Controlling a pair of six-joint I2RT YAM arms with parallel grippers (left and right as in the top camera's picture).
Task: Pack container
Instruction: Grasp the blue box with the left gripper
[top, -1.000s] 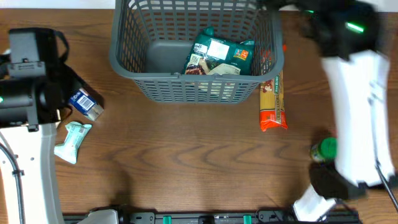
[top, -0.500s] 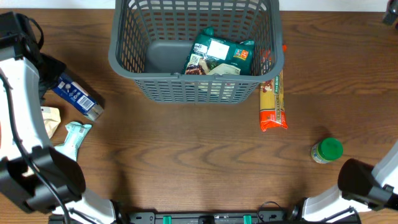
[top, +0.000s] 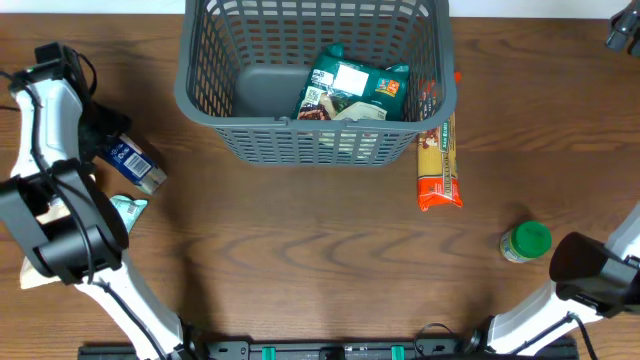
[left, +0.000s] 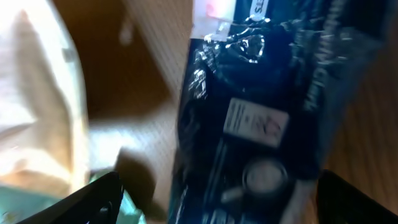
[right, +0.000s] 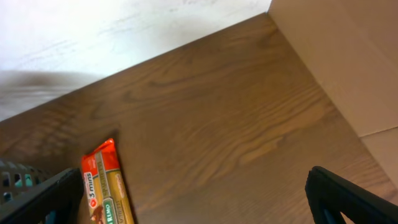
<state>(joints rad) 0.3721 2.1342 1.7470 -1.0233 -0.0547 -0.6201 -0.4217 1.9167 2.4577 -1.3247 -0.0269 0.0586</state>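
The container, a dark grey slotted basket, stands at the top centre and holds a green food packet. A dark blue packet lies on the table at the left. My left gripper is open right over it. In the left wrist view the packet fills the space between the spread fingers, with no grip on it. My right gripper is open and empty at the far top right, above bare table.
An orange pasta packet lies against the basket's right side and shows in the right wrist view. A green-lidded jar stands at the lower right. A mint packet and a cream bag lie beside the blue packet.
My left arm has swung in and brought its gripper down over the dark blue packet. The right arm has pulled away to the far right edge.
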